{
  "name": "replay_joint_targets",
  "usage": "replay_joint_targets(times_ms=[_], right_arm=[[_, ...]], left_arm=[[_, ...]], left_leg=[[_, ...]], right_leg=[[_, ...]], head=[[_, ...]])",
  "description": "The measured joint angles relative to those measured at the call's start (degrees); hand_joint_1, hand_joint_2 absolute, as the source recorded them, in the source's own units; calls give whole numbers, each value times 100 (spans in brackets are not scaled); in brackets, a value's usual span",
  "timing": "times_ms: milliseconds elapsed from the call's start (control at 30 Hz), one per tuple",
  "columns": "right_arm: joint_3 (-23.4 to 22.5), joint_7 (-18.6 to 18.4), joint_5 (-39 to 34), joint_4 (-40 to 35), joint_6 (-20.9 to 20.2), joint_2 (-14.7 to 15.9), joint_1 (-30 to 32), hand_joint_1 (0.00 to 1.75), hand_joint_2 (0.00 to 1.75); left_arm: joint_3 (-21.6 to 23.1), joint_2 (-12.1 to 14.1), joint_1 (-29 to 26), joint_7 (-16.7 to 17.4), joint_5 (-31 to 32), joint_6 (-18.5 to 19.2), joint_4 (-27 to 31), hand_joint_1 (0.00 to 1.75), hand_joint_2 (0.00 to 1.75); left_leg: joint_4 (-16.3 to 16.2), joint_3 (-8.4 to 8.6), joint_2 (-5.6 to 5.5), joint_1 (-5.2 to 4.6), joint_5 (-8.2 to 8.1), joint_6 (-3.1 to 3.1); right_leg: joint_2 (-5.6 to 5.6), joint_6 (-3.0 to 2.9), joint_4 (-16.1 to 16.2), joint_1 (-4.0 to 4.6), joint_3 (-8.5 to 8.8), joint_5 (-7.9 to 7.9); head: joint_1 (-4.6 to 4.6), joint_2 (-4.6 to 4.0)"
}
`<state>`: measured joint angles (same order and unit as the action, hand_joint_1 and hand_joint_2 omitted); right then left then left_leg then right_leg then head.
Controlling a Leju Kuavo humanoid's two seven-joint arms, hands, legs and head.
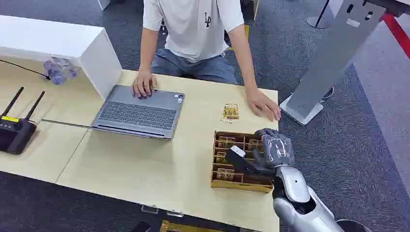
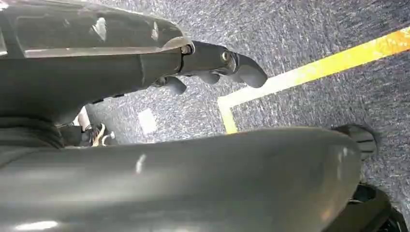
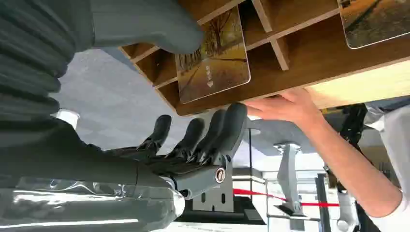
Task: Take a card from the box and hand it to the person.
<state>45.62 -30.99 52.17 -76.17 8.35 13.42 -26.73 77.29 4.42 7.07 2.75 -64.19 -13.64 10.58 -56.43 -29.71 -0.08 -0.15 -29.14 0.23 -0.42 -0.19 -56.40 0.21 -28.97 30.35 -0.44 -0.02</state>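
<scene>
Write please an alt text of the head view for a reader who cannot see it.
The robot's silver right hand hovers over a brown wooden compartmented box of picture cards on a pale wooden table. A few cards lie on the table beyond the box, near a seated person's hand; the person's other hand rests on an open grey laptop.

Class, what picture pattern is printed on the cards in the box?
A golden autumn tree-lined path on the card, clearest in the right wrist view.

Head view high over table [image 1: 145, 169], right wrist close at box [image 3: 309, 53], both sharing it
</scene>
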Motion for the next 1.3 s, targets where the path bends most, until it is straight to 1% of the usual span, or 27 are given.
replay_joint_targets(times_ms=[67, 100, 233, 300, 333, 400, 500, 533, 600, 633, 933, 1000, 1100, 1200, 1233, 1267, 1300], right_arm=[[-2, 0, -2, 7, 2, 0, -1, 79, 175], [-2, 0, -2, 7, 2, 0, -1, 75, 175], [-2, 0, -4, 31, 2, 0, -1, 75, 175], [-2, 0, -4, 35, 7, 0, -1, 72, 175], [-2, 0, -2, 35, 9, 0, -1, 79, 175], [-2, 0, 9, 35, 24, 0, 0, 84, 175], [-2, -2, 33, 33, 39, 0, -1, 84, 175], [-4, -4, 46, 33, 39, 0, -1, 77, 175], [-5, -9, 46, 31, 39, 0, -1, 72, 175], [-7, -9, 46, 24, 39, 0, 0, 75, 175], [-4, -11, 48, 20, 39, 0, 0, 73, 175], [-13, -72, 146, -166, 52, 17, 4, 73, 175], [-31, -77, 157, -243, 50, 20, 4, 82, 175], [-57, -79, 170, -304, 50, 24, 4, 82, 175], [-63, -81, 175, -321, 50, 26, 4, 87, 175], [-66, -81, 177, -334, 50, 33, 6, 86, 175], [-68, -83, 177, -350, 50, 35, 8, 87, 175]], left_arm=[[0, 0, 0, 0, 0, 0, 0, 0, 0], [0, 0, 0, 0, 0, 0, 0, 0, 0], [0, 0, 0, 0, 0, 0, 0, 0, 0], [-2, 0, 0, 0, 0, 0, 0, 0, 0], [0, 0, 0, 0, 0, 0, 0, 0, 0], [-2, 0, -1, 0, 0, 0, 0, 0, 0], [-2, 0, -1, 0, 0, 0, 0, 0, 0], [-2, 0, -1, 0, 0, 0, 0, 0, 0], [-2, 0, -1, 0, 0, 0, 0, 0, 0], [-2, 0, -1, 0, 0, 0, 0, 0, 0], [-2, 0, -1, 0, -2, 0, 0, 0, 0], [-2, 2, -5, -2, 0, 0, 0, 0, 0], [-2, 7, -5, -2, 0, -9, 0, 0, 0], [-2, 9, -5, -13, 0, -15, 0, 0, 0], [-2, 9, -5, -13, 0, -15, 0, 0, 0], [-2, 9, -5, -17, 0, -15, 0, 0, 0], [-2, 9, -5, -20, 2, -15, 0, 0, 0]], left_leg=[[0, 0, 0, 0, 0, 0], [0, 0, 0, 0, 0, 0], [0, 0, 0, 0, 0, 0], [0, 0, 0, 0, 0, 0], [0, 0, 0, 0, 0, 0], [0, 0, 0, 0, 0, 0], [0, 0, 0, 0, 0, 0], [0, 0, 0, 0, 0, 0], [0, 0, 0, 0, 0, 0], [0, 0, 0, 0, 0, 0], [0, 0, 0, 0, 0, 0], [0, 0, 0, 0, 0, 0], [0, 0, 0, 0, 0, 0], [0, 0, 0, 0, 0, 0], [0, 1, 0, 0, 0, 0], [0, 0, 0, 0, 0, 0], [0, 0, 0, 0, 0, 0]], right_leg=[[0, 0, 0, 0, 0, 0], [0, 0, 0, 0, 0, 0], [0, 0, 0, 0, 0, 0], [0, 0, 0, 0, 0, 0], [0, 0, 0, 0, 0, 0], [0, 0, 0, 0, 0, 0], [0, 0, 0, 0, 0, 0], [0, 0, 0, 0, 0, 0], [0, 0, 0, 0, 0, 0], [0, 0, 0, 0, 0, 0], [0, 0, 0, 0, 0, 0], [0, 0, 0, 0, -1, 0], [0, 0, 0, 0, -1, 0], [0, 0, 0, 0, -1, 0], [0, 0, 0, 0, -1, 0], [0, 0, 0, 0, -1, 0], [0, 0, 0, 0, -1, 0]], head=[[0, 0], [2, 0], [0, 0], [0, 0], [2, 0], [0, 0], [0, 0], [0, 0], [0, 0], [0, 0], [0, 0], [0, 0], [0, 0], [0, 0], [0, 0], [0, 0], [0, 0]])
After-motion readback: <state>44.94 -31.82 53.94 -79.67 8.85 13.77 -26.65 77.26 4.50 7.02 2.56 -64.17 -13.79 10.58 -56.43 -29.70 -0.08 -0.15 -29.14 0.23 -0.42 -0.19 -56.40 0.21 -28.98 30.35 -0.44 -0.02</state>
